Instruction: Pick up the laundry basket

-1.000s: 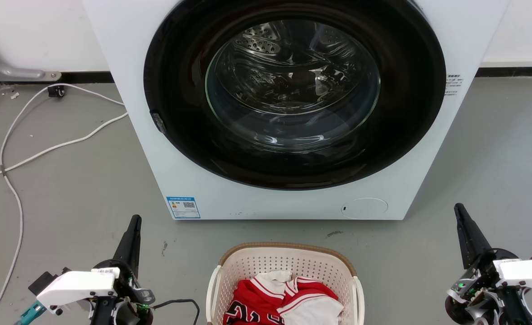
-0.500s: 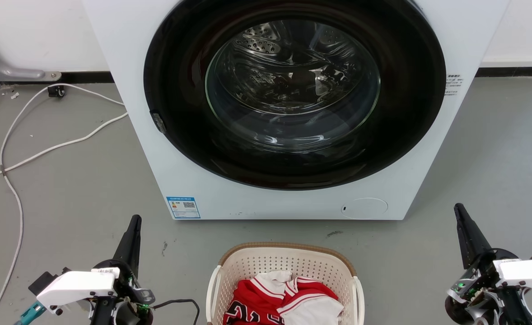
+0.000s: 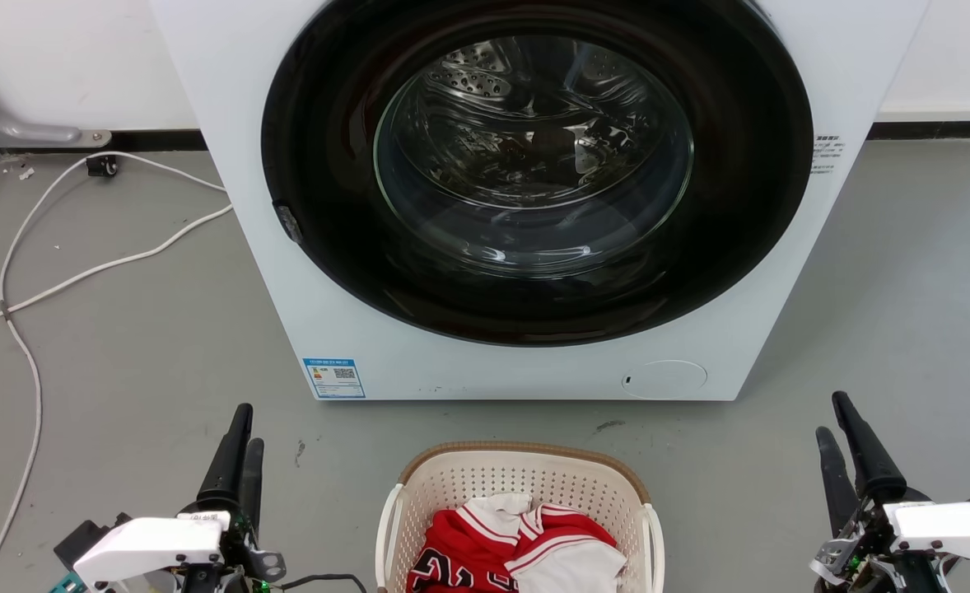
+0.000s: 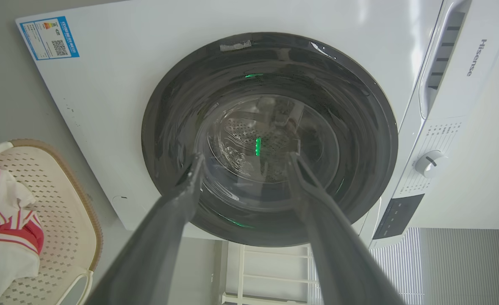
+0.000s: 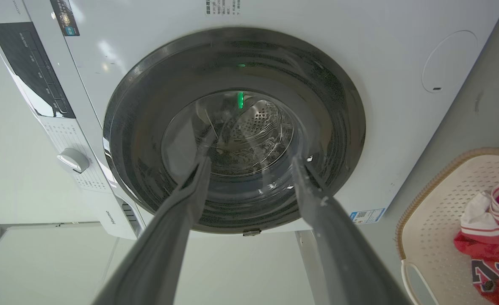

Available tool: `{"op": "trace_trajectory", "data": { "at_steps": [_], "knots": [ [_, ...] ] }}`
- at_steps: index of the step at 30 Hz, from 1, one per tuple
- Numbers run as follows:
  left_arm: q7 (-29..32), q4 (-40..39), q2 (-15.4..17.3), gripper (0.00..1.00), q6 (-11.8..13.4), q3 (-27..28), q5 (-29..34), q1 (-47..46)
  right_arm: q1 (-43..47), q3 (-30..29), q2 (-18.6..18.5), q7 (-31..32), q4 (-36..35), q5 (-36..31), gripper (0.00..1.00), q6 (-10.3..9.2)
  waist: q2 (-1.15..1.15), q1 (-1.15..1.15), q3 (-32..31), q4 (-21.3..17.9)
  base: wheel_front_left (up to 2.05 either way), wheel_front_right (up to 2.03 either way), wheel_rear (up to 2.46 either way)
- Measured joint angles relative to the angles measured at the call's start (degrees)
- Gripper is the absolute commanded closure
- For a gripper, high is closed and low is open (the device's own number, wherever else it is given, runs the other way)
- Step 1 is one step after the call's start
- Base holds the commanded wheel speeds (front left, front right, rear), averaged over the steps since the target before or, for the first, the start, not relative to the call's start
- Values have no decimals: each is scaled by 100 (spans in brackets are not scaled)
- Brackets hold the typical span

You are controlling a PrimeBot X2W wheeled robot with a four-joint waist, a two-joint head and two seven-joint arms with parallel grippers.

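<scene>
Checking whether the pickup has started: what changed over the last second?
Both the left gripper and right gripper opened their fingers and slid slightly down the head view. Neither touches the laundry basket, which stayed put before the washer, clothes inside.

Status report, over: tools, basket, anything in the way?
Left tool open, right tool open, both off the basket. Basket on floor between them, red-and-white clothes inside. Washer just behind it, door shut.
</scene>
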Motion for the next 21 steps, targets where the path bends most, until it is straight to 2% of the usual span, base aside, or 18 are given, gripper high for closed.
{"op": "trace_trajectory", "data": {
  "at_steps": [9, 21],
  "knots": [
    [-234, -271, 0, 0, 8, -3, 926, 0, 2, 13, 1, -242, -290, -1155, 0, 0, 0, 0, 21, -3, 0, 0, 0],
    [-520, -651, 1, 0, 253, -222, 2390, 35, 88, 216, 1, -520, -698, -2840, 0, 0, 0, 0, 43, -5, 0, 0, 0]
  ]
}}
